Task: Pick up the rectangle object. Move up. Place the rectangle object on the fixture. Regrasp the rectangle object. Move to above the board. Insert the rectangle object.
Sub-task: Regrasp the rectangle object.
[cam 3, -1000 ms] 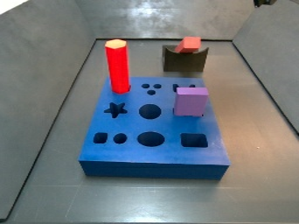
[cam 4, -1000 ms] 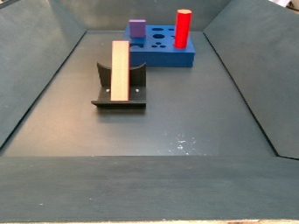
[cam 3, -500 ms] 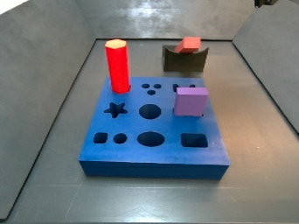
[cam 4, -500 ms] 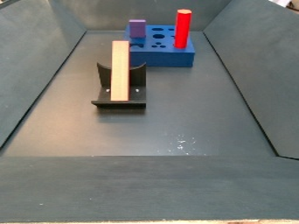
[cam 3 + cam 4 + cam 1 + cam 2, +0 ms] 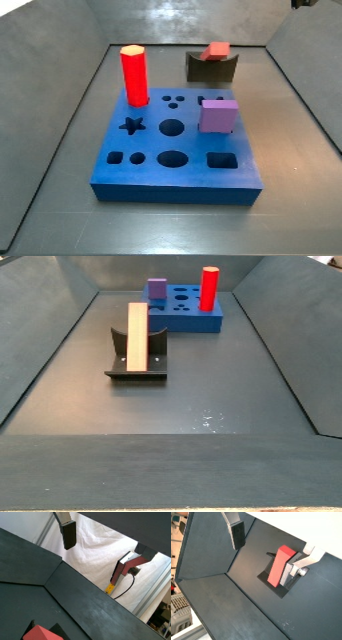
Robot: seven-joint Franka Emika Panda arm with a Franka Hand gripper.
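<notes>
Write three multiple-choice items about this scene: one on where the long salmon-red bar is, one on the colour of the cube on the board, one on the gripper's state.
1. The long salmon-red square bar lies
A. in the dark fixture's notch
B. in a hole of the blue board
C. between the fingers

2. The cube on the board is
A. green
B. lilac
C. yellow

3. The gripper, high over the fixture in a wrist view, is
A. shut on the bar
B. shut on the cube
C. open, empty

Answers: 1 A, both side views show the bar resting there. 2 B, its colour shows. 3 C, its fingers stand apart.
</notes>
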